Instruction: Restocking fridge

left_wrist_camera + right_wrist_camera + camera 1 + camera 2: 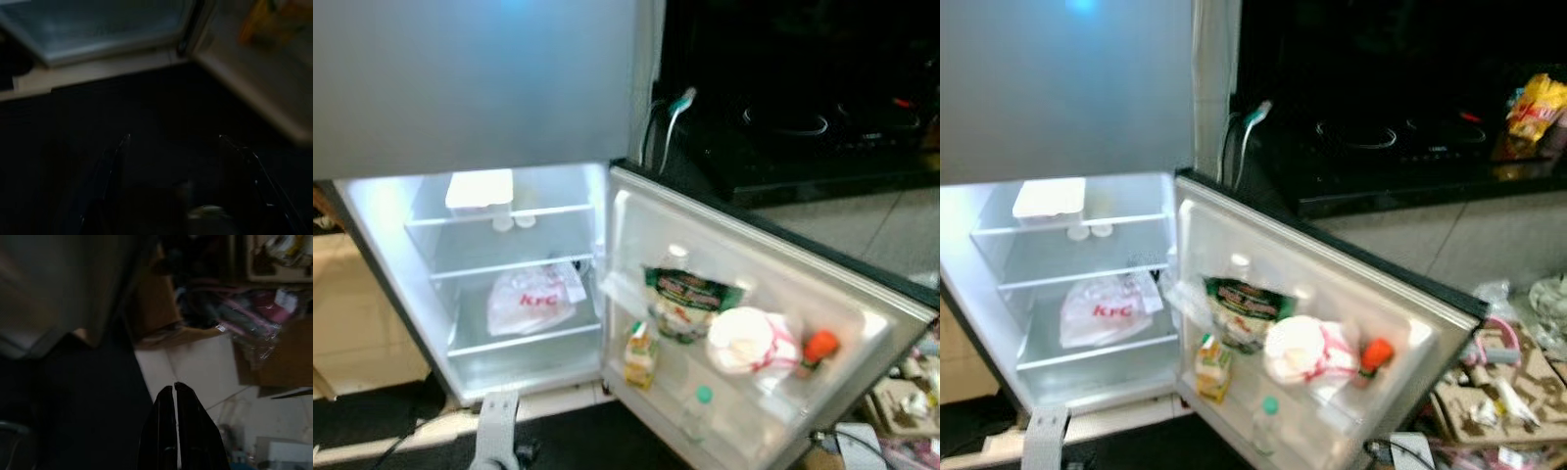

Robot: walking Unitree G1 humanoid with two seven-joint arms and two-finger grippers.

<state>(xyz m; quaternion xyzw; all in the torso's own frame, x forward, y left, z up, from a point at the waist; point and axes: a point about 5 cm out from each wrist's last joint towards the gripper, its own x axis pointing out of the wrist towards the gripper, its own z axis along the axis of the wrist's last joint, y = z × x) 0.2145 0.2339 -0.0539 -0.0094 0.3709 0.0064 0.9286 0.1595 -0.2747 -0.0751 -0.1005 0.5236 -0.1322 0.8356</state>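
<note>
I see the fridge [470, 245] open with a KFC bag [530, 302] on its lower shelf and a juice box [640, 354] in the door [862, 313], my left hand [171, 161] hangs low with fingers apart, my right hand [174, 389] pinched together

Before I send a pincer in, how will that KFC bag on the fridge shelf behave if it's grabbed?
The KFC bag looks like thin, crumpled plastic slumped on the glass shelf, so it will probably be floppy and sag from wherever it is pinched. It lies low and flat, so it seems unlikely to roll or tip. Its contents are hidden, so its weight can't be judged.
</note>
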